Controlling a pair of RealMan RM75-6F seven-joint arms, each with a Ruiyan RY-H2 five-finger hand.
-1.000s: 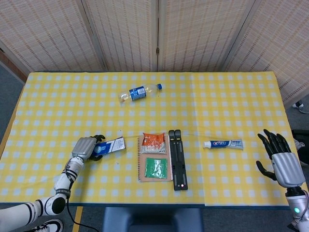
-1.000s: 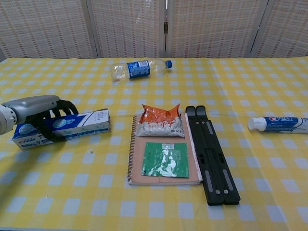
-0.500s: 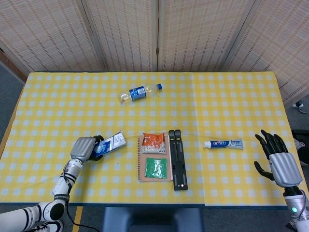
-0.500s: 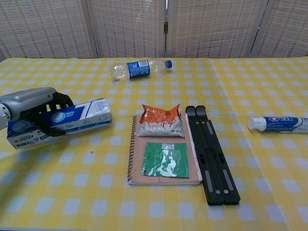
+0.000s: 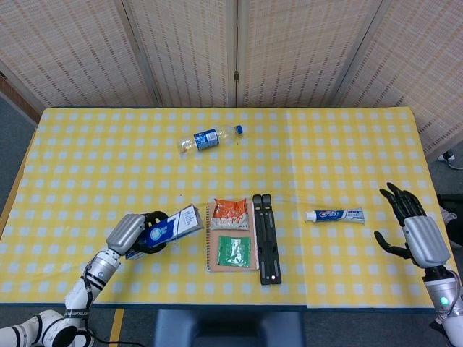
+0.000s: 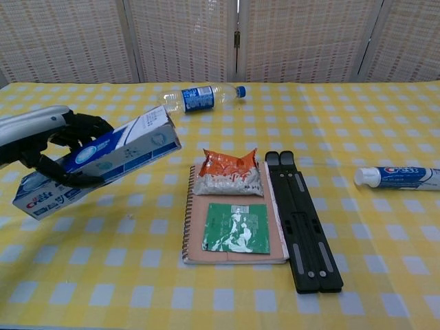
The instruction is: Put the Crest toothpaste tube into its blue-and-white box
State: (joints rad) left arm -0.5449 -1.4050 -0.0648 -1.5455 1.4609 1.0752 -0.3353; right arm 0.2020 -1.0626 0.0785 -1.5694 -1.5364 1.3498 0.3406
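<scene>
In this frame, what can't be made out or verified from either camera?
- Right hand: outside the chest view.
- Toothpaste tube: tail cut by the chest view's right edge.
- Box: whether either end flap is open, both views.
- Left hand: wrist cut by chest view's left edge.

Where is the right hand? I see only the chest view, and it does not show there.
Observer: In the head view the right hand is near the table's right edge, to the right of the Crest toothpaste tube, not touching it.
Operator: Does it hold something?
Observer: No, its fingers are spread and it holds nothing.
Operator: My view cuts the tube off. Is it all on the table?
Observer: Yes, the whole tube lies flat on the yellow checked tablecloth, cap toward the black folding stand.
</scene>
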